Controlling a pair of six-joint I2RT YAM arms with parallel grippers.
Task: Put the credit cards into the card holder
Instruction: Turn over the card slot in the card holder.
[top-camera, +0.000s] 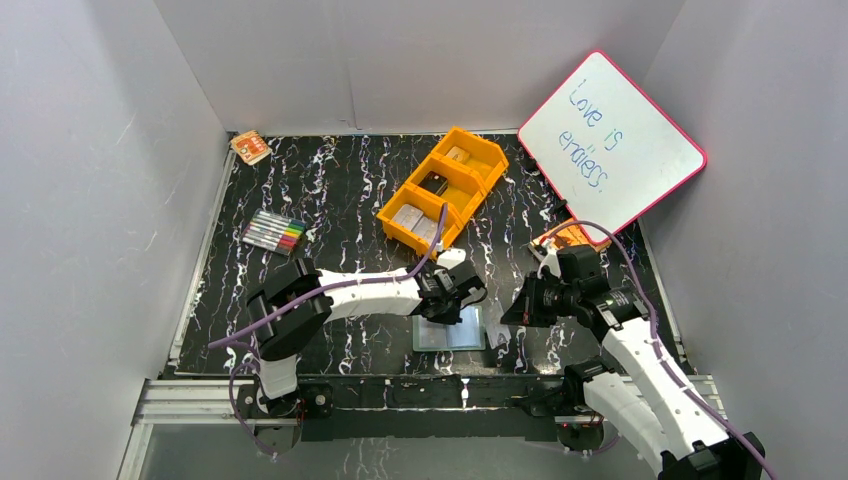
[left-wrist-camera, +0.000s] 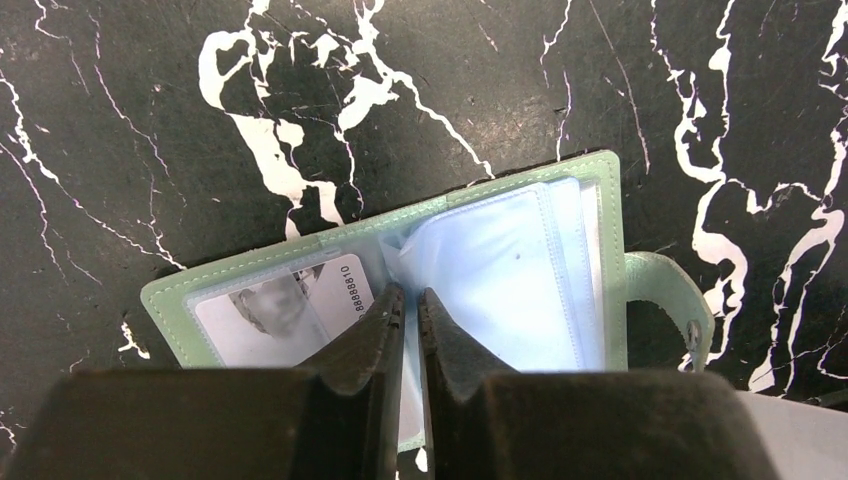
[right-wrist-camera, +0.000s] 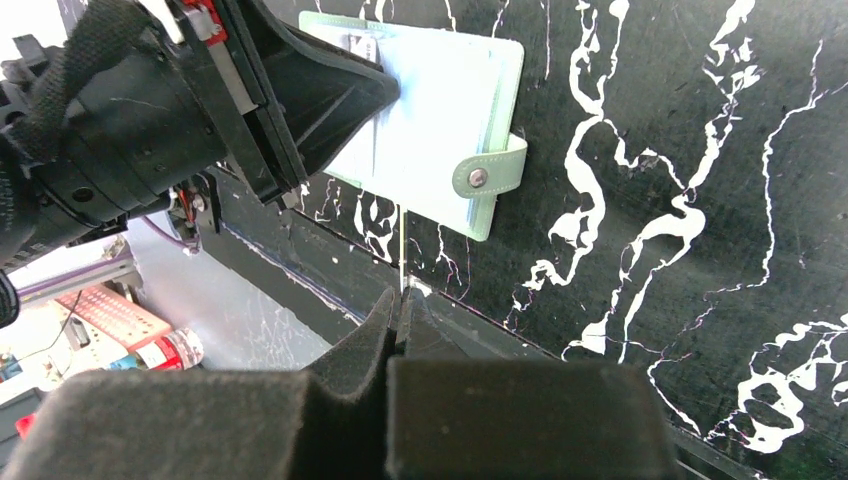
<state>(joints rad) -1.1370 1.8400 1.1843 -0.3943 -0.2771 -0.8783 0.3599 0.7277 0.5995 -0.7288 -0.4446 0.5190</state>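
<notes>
The card holder (left-wrist-camera: 520, 270) lies open on the black marbled table, green cover down, its snap tab (left-wrist-camera: 668, 290) off to the right. A pale card (left-wrist-camera: 300, 305) with a printed number sits in its left pocket. My left gripper (left-wrist-camera: 411, 295) is down on the spine, jaws pinched on a clear blue pocket leaf. In the top view it (top-camera: 455, 305) stands over the card holder (top-camera: 450, 333). My right gripper (right-wrist-camera: 402, 295) is shut on a credit card (right-wrist-camera: 401, 250) seen edge-on as a thin line, pointing toward the card holder (right-wrist-camera: 450, 110) from just beside it.
An orange three-compartment tray (top-camera: 478, 140) at mid-table holds more credit cards (top-camera: 410, 218). A pink-framed whiteboard (top-camera: 610, 140) leans at the back right. Coloured markers (top-camera: 273, 232) and an orange packet (top-camera: 250, 147) lie at the left. The table's near edge (right-wrist-camera: 300, 270) runs close to the right gripper.
</notes>
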